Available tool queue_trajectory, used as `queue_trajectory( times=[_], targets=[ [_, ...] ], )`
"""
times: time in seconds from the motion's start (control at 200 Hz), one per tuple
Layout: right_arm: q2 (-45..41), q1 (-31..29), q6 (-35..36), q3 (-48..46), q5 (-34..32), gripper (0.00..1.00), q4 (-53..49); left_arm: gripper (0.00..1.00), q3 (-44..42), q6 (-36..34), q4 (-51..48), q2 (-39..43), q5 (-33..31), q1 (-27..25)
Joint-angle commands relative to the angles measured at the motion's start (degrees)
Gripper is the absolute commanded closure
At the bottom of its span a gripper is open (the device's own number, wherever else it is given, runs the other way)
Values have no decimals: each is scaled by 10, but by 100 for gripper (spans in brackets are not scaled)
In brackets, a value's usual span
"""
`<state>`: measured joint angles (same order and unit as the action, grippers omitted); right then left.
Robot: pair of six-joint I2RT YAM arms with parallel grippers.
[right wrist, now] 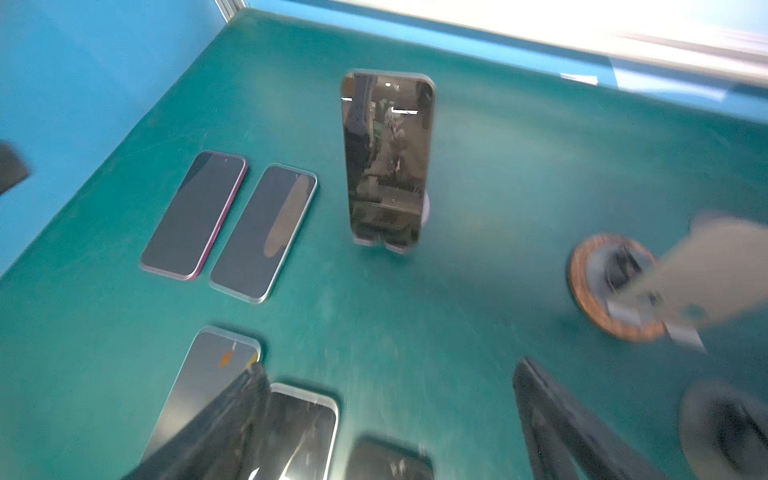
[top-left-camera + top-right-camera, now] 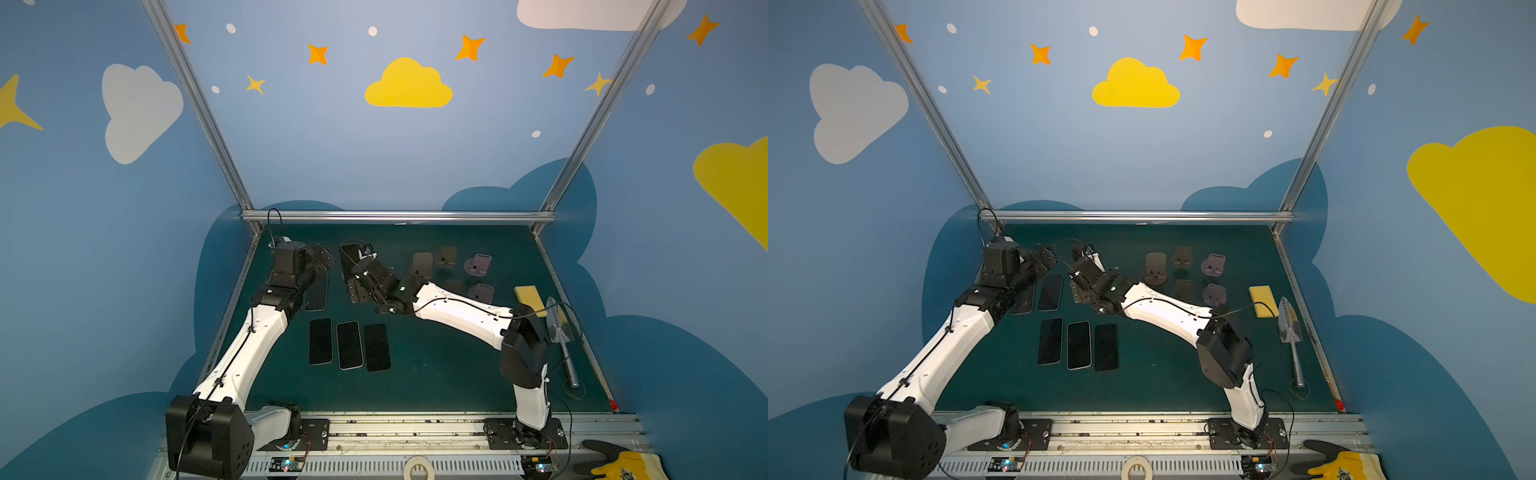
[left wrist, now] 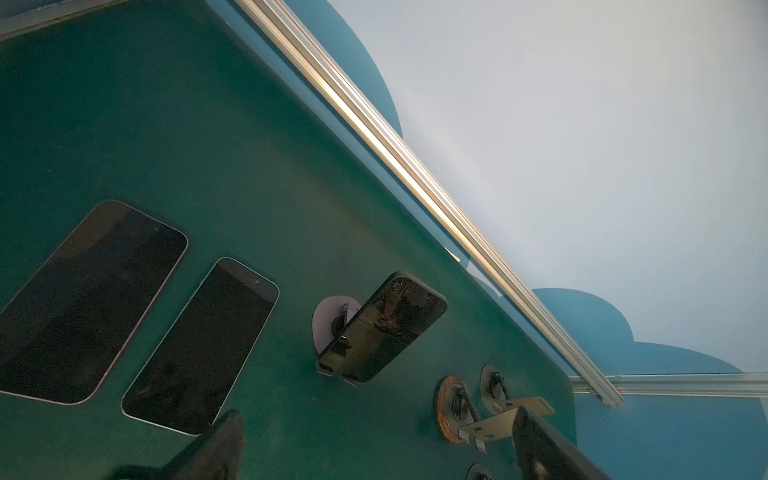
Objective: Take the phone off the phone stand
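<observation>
1. Six phones: three near-row phones [image 2: 1079, 345] lying flat, two far-row phones [image 2: 1050, 291] lying flat on the left, and one propped phone [image 1: 386, 162].
2. Six stands: five empty stands [image 2: 1155, 268] at the far right, and one occupied stand [image 3: 326, 311].
3. One yellow sponge [image 2: 1262, 301].
4. One trowel [image 2: 1289, 328].
5. One tape roll [image 2: 1136, 467].
6. One glove [image 2: 1345, 465].

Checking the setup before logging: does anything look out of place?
A yellow sponge and a metal trowel lie by the mat's right edge in both top views, unrelated to the phones and stands. Nothing looks spilled or broken.
</observation>
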<state>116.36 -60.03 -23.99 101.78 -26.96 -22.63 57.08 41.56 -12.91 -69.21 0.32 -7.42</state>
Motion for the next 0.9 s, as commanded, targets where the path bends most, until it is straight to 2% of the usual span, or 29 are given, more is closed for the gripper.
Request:
queue_trajectory(
  times=[0.0, 0.265, 0.37, 0.611, 0.681, 0.796, 0.896],
  targets=[
    [44, 19, 35, 69, 0, 7, 11, 0, -8, -3, 7, 13, -7, 6],
    [180, 53, 55, 290, 71, 7, -65, 0, -9, 7, 12, 10, 9, 17],
    [215, 63, 53, 344, 93, 7, -85, 0, -15, 9, 26, 12, 20, 20],
    [243, 76, 75, 377, 131, 8, -44, 0, -23, 13, 40, 14, 27, 24],
    [248, 75, 79, 390, 123, 7, -49, 0, -22, 12, 40, 10, 32, 25],
    [213, 67, 88, 352, 108, 8, -29, 0, -20, 6, 37, 0, 27, 26],
    [143, 58, 92, 268, 77, 8, 1, 0, -15, 2, 31, -11, 28, 28]
  ],
)
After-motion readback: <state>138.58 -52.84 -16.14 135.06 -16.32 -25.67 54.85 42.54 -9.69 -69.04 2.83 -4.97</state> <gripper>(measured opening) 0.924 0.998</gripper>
